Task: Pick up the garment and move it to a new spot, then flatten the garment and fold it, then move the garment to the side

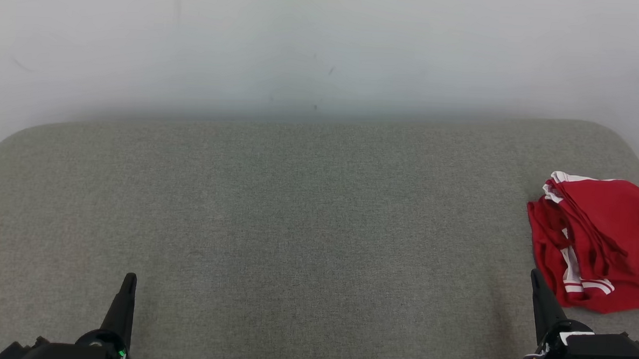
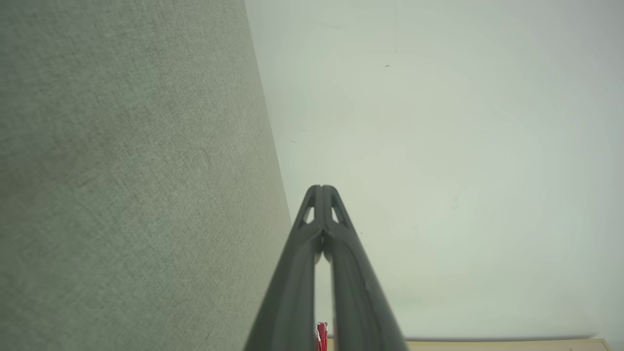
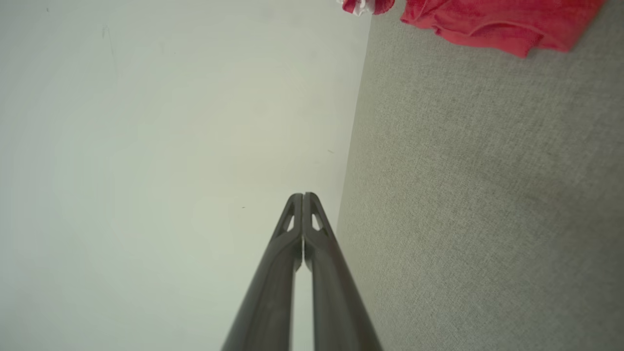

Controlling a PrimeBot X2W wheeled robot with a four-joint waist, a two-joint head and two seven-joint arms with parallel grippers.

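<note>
I see the red garment (image 1: 597,245) with white stripes lying as a loosely folded bundle at the right edge of the grey fabric surface (image 1: 296,227), partly cut off by the head view's right border. The left gripper (image 1: 129,280) sits at the lower left, fingers pressed together and empty, well apart from the garment. The right gripper (image 1: 535,276) is likewise clenched on nothing, its tips just beside the bundle's near left corner; I cannot tell whether they touch it
</note>
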